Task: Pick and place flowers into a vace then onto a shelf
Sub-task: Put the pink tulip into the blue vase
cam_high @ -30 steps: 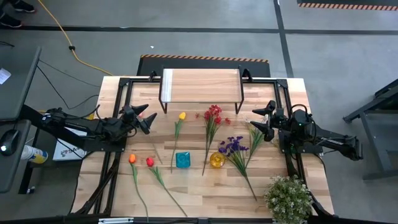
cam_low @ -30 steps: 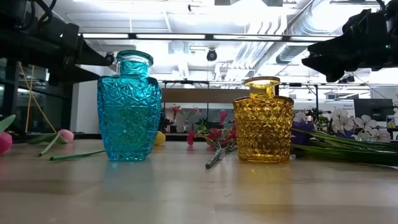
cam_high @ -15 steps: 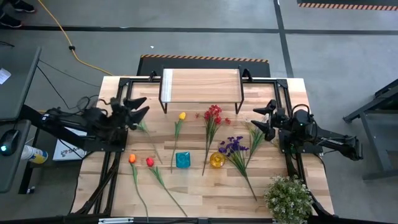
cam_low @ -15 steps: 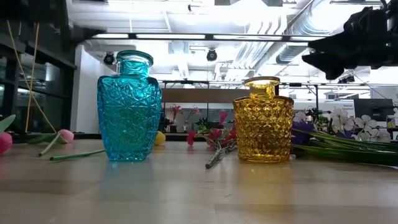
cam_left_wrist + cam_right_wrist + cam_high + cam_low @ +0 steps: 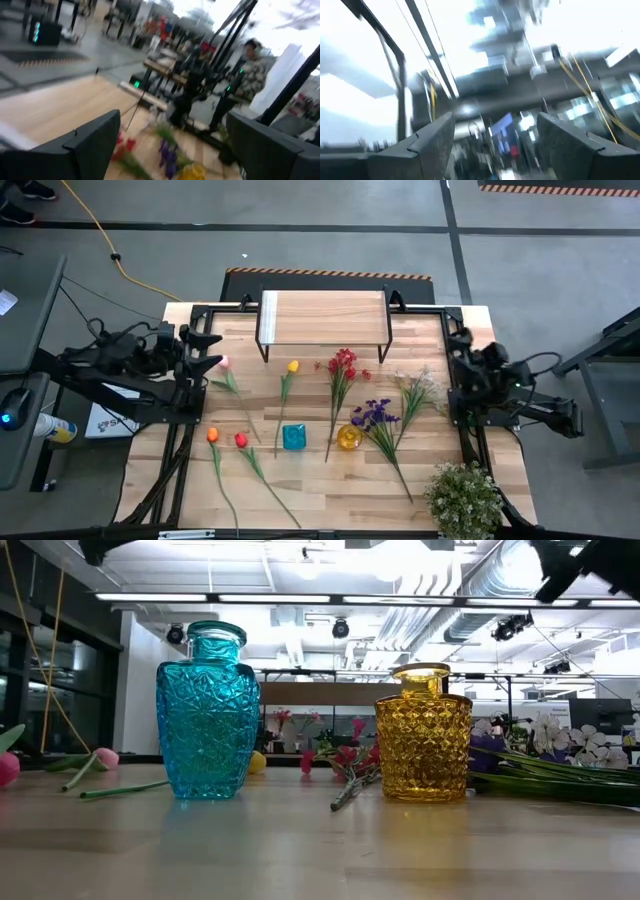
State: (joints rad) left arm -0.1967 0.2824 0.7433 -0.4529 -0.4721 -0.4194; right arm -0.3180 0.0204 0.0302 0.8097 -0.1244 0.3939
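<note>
Flowers lie flat on the table: a pink tulip, yellow tulip, red spray, purple spray, white spray, orange tulip and red tulip. A blue vase and a yellow vase stand upright between them. The shelf stands at the far edge. My left gripper is open at the left edge, just left of the pink tulip. My right gripper is open, pulled back at the right edge and pointing upward.
A bushy potted plant stands at the near right corner. Black frame rails run along both side edges of the table. Bare wood lies between the vases and the near edge.
My left gripper has drawn back from the pink tulip toward the table's left edge and risen. My right gripper has pulled back from the white spray toward the right edge and tipped upward. Both arms have lifted almost out of the low view. The flowers stayed put.
</note>
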